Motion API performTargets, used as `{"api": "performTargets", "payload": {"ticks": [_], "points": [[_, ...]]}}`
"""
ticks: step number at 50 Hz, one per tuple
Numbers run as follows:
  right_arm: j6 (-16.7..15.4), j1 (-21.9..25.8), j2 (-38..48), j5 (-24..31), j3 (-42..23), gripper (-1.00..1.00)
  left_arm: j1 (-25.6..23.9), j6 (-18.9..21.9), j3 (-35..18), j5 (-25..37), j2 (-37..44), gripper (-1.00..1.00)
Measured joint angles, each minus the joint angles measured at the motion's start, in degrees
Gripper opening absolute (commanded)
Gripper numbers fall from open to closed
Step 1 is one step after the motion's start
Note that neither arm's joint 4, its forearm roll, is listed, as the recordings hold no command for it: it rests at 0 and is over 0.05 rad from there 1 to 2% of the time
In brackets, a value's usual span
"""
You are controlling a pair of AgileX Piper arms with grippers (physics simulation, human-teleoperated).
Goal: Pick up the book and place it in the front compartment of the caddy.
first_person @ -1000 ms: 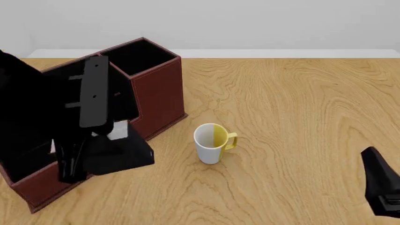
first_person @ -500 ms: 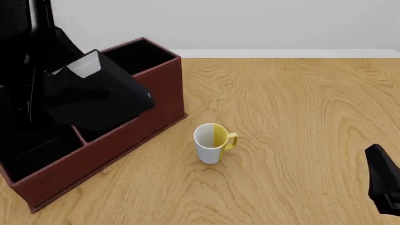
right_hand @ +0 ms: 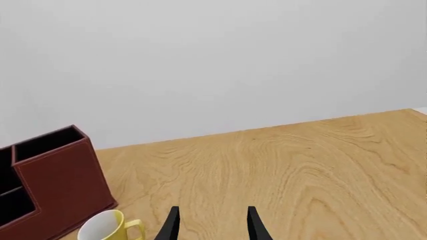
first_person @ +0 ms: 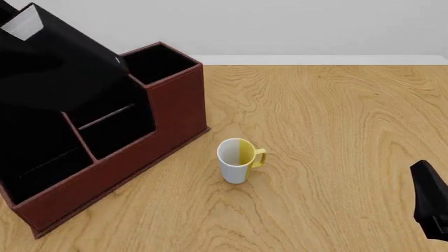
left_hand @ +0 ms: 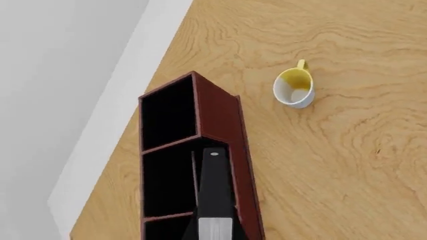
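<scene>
Since a moment ago I have lifted the book (first_person: 52, 63) higher; it now hangs tilted in the air above the caddy (first_person: 168, 126), over its front compartment (first_person: 115, 131), not yet inside. My left tool is closed on the book, holding it. My right tool (right_hand: 210, 222) stays spread apart, low over the bench (first_person: 329, 131) near the mug (first_person: 236, 160).
</scene>
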Motion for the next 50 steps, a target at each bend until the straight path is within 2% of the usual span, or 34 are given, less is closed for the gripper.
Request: {"api": "performTargets", "payload": {"ticks": [22,38,50], "points": [[-0.15,-0.34,-0.01,0.03,-0.01,1.0,13.22,5.15,-5.38,0.0,4.28,-1.0],[-0.39,-0.19,-0.01,0.13,0.02,1.0,21.35,12.58,-3.42,0.0,7.59,-1.0],[-0.27,-0.13,0.0,0.16,0.01,1.0,24.43,17.73,-3.17,0.0,10.01,-1.0]]}}
